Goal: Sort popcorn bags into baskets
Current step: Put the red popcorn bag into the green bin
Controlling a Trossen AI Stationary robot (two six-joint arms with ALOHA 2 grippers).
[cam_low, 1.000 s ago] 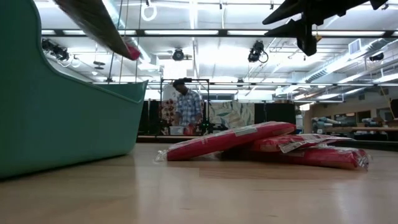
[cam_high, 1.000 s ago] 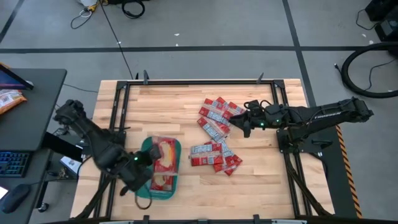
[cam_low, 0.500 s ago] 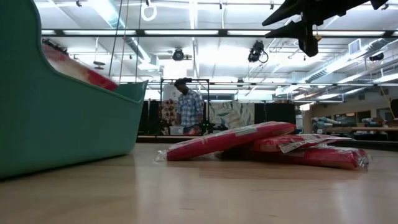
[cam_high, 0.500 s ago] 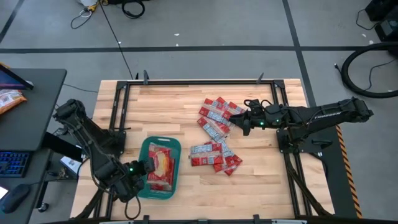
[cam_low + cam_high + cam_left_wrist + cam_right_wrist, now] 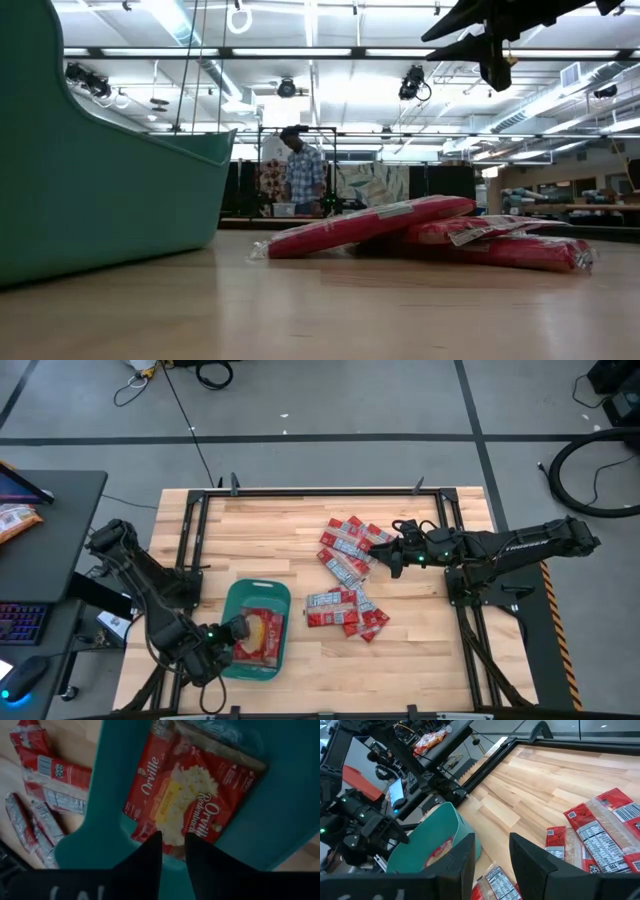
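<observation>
A teal basket (image 5: 260, 587) stands at the table's near left, and a large red popcorn bag (image 5: 185, 790) lies flat inside it. My left gripper (image 5: 172, 845) hangs over the bag's left edge with its fingers a little apart. Small red packets (image 5: 345, 555) lie in a loose pile right of centre, some overlapping, with another cluster (image 5: 345, 612) nearer the front. My right gripper (image 5: 492, 850) hovers open above the pile's right side (image 5: 385, 563) with nothing between its fingers. In the low view the basket's wall (image 5: 100, 200) hides the bag. My left gripper comes down slanting from the table's near left toward the large bag's left edge (image 5: 170, 836). Its parted fingers are both over that edge. I cannot tell whether they touch it. The bag rests flat on the basket's floor.
Dark frame rails (image 5: 190, 540) run along the table's edges. Bare wood (image 5: 260, 530) lies between the basket and the far rail. A desk with a keyboard (image 5: 25, 622) stands left of the table. A person (image 5: 303, 175) stands far off in the room.
My left gripper has gone down and toward the table's near left corner with the large bag. The bag stood tilted above the basket's rim, then sank below it, and now lies flat inside. My right arm has kept still.
</observation>
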